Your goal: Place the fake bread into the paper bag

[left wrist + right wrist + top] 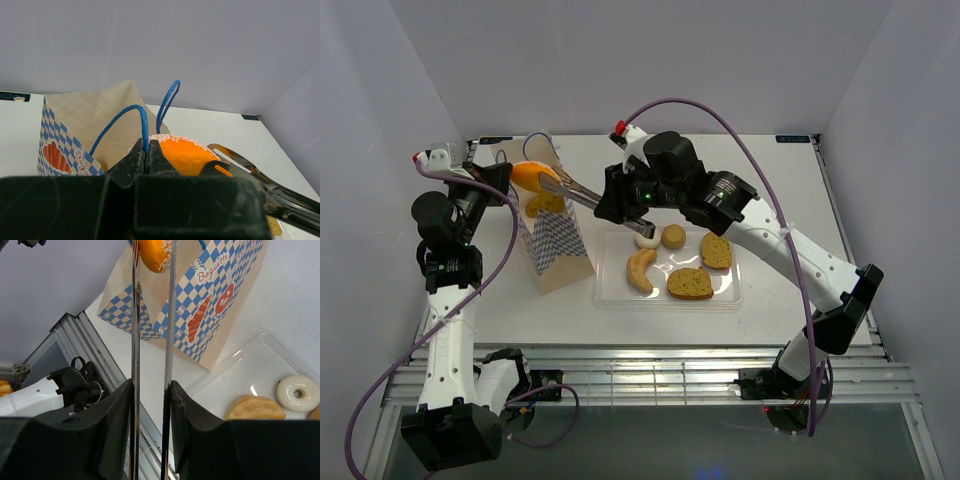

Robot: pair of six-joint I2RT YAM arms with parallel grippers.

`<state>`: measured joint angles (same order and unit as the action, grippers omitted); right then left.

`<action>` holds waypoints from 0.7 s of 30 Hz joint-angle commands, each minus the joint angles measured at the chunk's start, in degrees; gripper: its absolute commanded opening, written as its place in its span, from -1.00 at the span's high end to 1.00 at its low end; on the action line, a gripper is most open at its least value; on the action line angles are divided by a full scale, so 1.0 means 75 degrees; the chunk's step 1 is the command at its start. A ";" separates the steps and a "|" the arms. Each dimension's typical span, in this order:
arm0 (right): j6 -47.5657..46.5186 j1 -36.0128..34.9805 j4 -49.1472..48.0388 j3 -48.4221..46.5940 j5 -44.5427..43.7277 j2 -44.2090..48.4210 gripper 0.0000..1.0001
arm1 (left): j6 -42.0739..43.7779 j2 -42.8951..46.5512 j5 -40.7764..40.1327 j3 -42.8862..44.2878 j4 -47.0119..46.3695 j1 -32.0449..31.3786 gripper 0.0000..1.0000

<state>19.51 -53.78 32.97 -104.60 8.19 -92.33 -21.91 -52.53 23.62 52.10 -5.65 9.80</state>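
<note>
So the left tool (147, 155) was clamped on the handle (142, 120) of the paper bag (560, 245), with a golden piece (545, 205) inside it. The right tool (150, 390) squeezed tongs (575, 188) holding the orange roll (530, 176) at the bag's mouth. The clear tray (730, 295) held a crescent (641, 270), toast slices (689, 284) and a bun (673, 236).

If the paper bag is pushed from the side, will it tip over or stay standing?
It would probably tip easily: the paper bag stands tall and narrow, and its thin paper walls look light. The left claw, shut on a blue cord handle, likely steadies it.
</note>
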 commanded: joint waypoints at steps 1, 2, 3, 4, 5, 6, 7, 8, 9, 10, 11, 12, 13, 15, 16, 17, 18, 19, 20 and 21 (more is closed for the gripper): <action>0.0047 -0.0095 -0.0272 -0.0468 -0.0107 -0.0017 0.52 | -0.0043 0.0114 0.0168 -0.0009 -0.0219 0.0017 1.00; 0.0059 -0.0095 -0.0260 -0.0491 -0.0119 -0.0017 0.52 | -0.0032 0.0114 0.0168 -0.0009 -0.0208 0.0017 1.00; 0.0059 -0.0107 -0.0225 -0.0515 -0.0130 -0.0017 0.52 | -0.0032 0.0114 0.0168 -0.0009 -0.0208 0.0017 1.00; 0.0071 -0.0142 -0.0213 -0.0526 -0.0130 -0.0017 0.52 | -0.0032 0.0102 0.0168 -0.0020 -0.0208 0.0017 1.00; 0.0082 -0.0154 -0.0213 -0.0515 -0.0130 -0.0017 0.52 | -0.0032 0.0102 0.0156 -0.0009 -0.0208 0.0006 1.00; 0.0094 -0.0177 -0.0213 -0.0515 -0.0130 -0.0005 0.52 | -0.0032 0.0090 0.0156 -0.0009 -0.0196 0.0017 1.00; 0.0106 -0.0200 -0.0236 -0.0503 -0.0142 -0.0017 0.51 | -0.0032 0.0090 0.0156 -0.0020 -0.0196 0.0029 1.00; 0.0118 -0.0212 -0.0248 -0.0468 -0.0142 -0.0017 0.51 | -0.0032 0.0090 0.0156 -0.0020 -0.0196 0.0017 1.00; 0.0118 -0.0224 -0.0259 -0.0433 -0.0142 -0.0040 0.51 | -0.0032 0.0102 0.0133 -0.0009 -0.0196 0.0017 1.00; 0.0118 -0.0224 -0.0283 -0.0398 -0.0154 -0.0063 0.50 | -0.0032 0.0090 0.0144 -0.0020 -0.0207 0.0017 1.00; 0.0129 -0.0224 -0.0294 -0.0363 -0.0154 -0.0075 0.49 | -0.0032 0.0102 0.0133 -0.0020 -0.0196 0.0017 1.00; 0.0129 -0.0224 -0.0295 -0.0328 -0.0142 -0.0110 0.48 | -0.0032 0.0090 0.0132 -0.0020 -0.0196 0.0029 1.00; 0.0141 -0.0224 -0.0306 -0.0327 -0.0119 -0.0122 0.45 | -0.0032 0.0079 0.0132 -0.0020 -0.0196 0.0017 1.00; 0.0141 -0.0224 -0.0330 -0.0351 -0.0107 -0.0169 0.38 | -0.0020 0.0090 0.0121 -0.0032 -0.0184 0.0017 1.00; 0.0141 -0.0224 -0.0318 -0.0374 -0.0119 -0.0181 0.26 | -0.0020 0.0079 0.0121 -0.0032 -0.0196 0.0017 1.00; 0.0141 -0.0224 -0.0318 -0.0386 -0.0154 -0.0181 0.22 | -0.0008 0.0090 0.0109 -0.0032 -0.0196 0.0017 1.00; 0.0130 -0.0224 -0.0295 -0.0432 -0.0165 -0.0193 0.18 | -0.0008 0.0079 0.0086 -0.0032 -0.0184 0.0029 1.00; 0.0106 -0.0224 -0.0271 -0.0456 -0.0189 -0.0193 0.09 | 0.0015 0.0090 0.0062 -0.0020 -0.0161 0.0017 1.00; 0.0106 -0.0224 -0.0225 -0.0491 -0.0224 -0.0204 0.07 | 0.0038 0.0090 0.0039 -0.0020 -0.0149 0.0017 1.00; 0.0083 -0.0224 -0.0166 -0.0549 -0.0247 -0.0228 0.05 | 0.0050 0.0102 -0.0019 -0.0009 -0.0126 0.0017 1.00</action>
<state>20.56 -55.16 33.56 -105.23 7.20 -93.84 -21.89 -52.56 23.55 52.10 -5.63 9.80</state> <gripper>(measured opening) 0.473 0.023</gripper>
